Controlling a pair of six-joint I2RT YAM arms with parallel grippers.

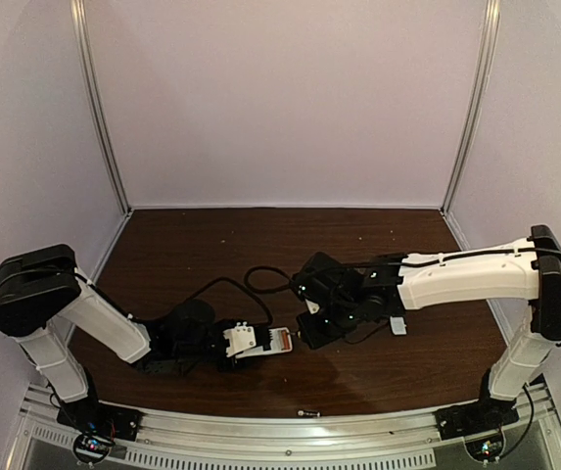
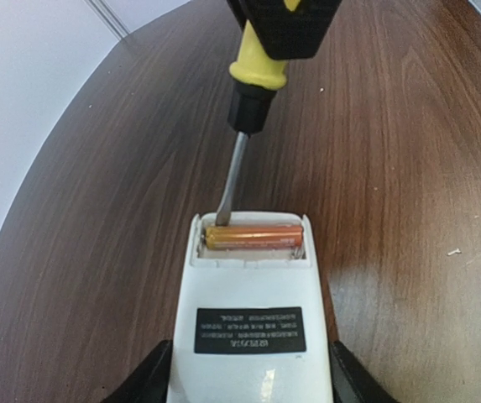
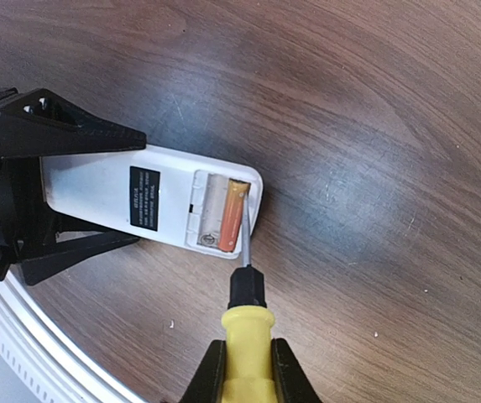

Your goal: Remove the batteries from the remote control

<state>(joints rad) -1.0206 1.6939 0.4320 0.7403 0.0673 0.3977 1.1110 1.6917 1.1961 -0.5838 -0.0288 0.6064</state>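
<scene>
Screwdriver (image 3: 244,323) tip at battery (image 2: 253,236) in remote (image 2: 248,311).
Left gripper (image 2: 253,382) clamped on remote, battery exposed just ahead; right gripper (image 3: 244,369) clamped on screwdriver handle, blade ahead at battery end.

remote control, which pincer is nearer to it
Left. The left pincer clamps the remote control at its label end. The right pincer holds the screwdriver by its handle, off the remote's open end; only the blade tip reaches the battery.

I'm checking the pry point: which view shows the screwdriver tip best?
Left wrist: the screwdriver tip sits beside the battery in the remote control, close up. Right wrist shows it smaller; top external cannot resolve it.
</scene>
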